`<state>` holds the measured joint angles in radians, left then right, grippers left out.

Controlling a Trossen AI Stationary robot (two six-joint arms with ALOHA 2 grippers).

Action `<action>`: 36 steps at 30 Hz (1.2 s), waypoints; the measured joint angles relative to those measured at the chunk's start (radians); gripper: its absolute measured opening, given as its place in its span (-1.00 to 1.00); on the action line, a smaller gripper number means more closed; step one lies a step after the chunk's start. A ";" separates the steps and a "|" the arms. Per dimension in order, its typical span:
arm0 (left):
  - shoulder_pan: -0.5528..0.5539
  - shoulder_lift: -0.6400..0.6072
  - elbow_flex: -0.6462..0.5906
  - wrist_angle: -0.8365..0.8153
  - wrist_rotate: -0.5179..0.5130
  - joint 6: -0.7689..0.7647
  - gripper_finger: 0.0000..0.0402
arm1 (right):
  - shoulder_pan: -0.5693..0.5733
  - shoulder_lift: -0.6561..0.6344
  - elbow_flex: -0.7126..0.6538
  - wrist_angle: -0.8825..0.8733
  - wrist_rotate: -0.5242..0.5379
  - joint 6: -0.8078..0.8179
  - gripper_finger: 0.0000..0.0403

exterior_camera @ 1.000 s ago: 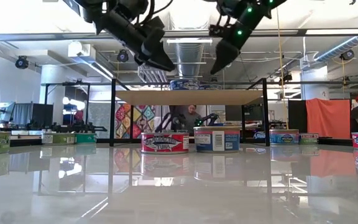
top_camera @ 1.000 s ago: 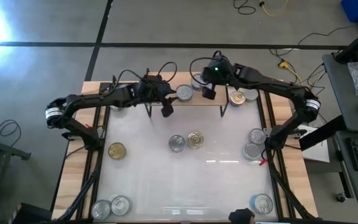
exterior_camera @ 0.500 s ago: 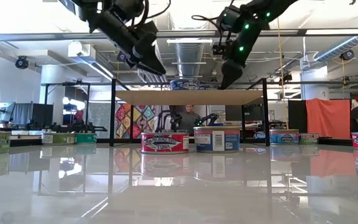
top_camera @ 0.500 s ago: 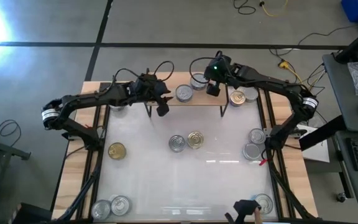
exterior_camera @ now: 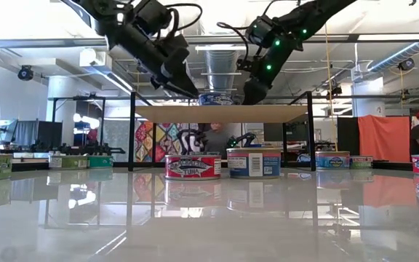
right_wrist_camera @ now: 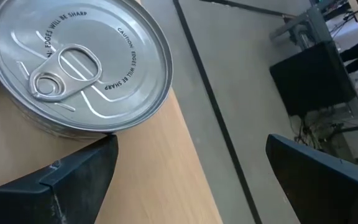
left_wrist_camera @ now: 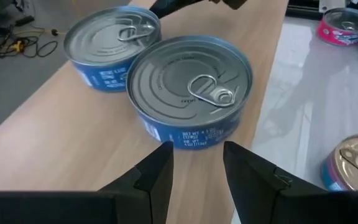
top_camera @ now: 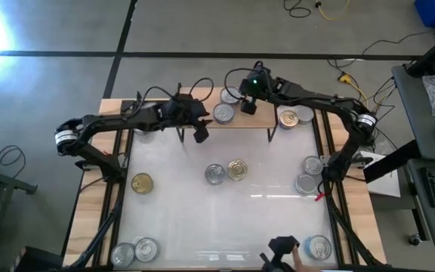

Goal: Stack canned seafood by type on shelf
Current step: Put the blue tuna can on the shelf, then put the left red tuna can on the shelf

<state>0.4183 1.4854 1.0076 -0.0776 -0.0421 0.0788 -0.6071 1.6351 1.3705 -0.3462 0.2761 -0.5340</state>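
Observation:
The shelf [top_camera: 259,121], a light-wood board on black legs, stands at the table's far middle. Two blue-sided, silver-topped tins rest on it by their bases: a nearer one [top_camera: 223,113] [left_wrist_camera: 191,93] and a farther one [top_camera: 231,96] [left_wrist_camera: 112,40] [right_wrist_camera: 73,68]. My left gripper [top_camera: 200,134] [left_wrist_camera: 197,180] hovers over the shelf's near edge, left of the nearer tin, slanting down at it, its fingers a little apart with nothing between them. My right gripper [top_camera: 246,106] [right_wrist_camera: 191,180] hangs wide open just right of the farther tin [exterior_camera: 215,98], a finger against it.
Under and in front of the shelf stand a silver tin [top_camera: 215,174] and a gold tin [top_camera: 237,168]. More tins: gold one [top_camera: 142,182] at left, two [top_camera: 308,174] at right, two [top_camera: 294,117] far right, some at both near corners. A person's hand [top_camera: 282,248] is at the near edge.
My right gripper has come down and toward the table's far-left, from beyond the shelf's right part to beside the farther tin, staying wide open. My left gripper has sunk a little toward the shelf. The hand at the near edge has shifted left.

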 joint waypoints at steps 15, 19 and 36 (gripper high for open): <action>0.000 0.058 -0.003 0.111 0.002 0.034 -0.37 | 0.007 -0.012 0.000 0.037 -0.076 0.047 0.99; 0.000 0.043 -0.003 0.104 -0.001 0.053 -0.37 | 0.010 -0.047 0.000 0.029 -0.067 0.026 0.99; -0.064 -0.256 -0.155 0.148 0.319 0.140 -0.37 | 0.106 -0.258 -0.148 -0.101 -0.256 0.208 0.99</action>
<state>0.3541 1.2299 0.8529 0.0699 0.2771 0.2183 -0.5012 1.3770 1.2225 -0.4470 0.0197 -0.3261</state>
